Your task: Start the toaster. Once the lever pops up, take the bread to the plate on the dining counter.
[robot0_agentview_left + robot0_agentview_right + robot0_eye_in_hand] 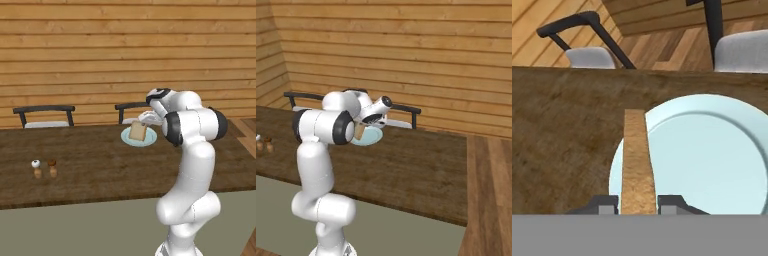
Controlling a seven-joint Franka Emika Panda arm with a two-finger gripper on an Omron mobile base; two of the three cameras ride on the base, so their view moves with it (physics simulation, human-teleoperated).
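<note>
The end effector is gripping the bread by its upper edge, one finger on each face, and the slice is standing on edge. It is hanging over the left rim of the plate, which is sitting on the dining desk towards its far side. In the left base view the bread is showing as a tilted tan square over the plate.

The main risk, as I judge it, is letting go here: the slice is lined up with the rim and not the middle, so it could be tipping outward and landing partly on the wood. Dropping it edge-on could also be making it roll or bounce off. I cannot tell whether it is touching the plate yet.

Two small shakers are standing close together to the left, and two chairs are waiting behind the desk; neither is blocking the way. Nothing is lying on the plate itself.
</note>
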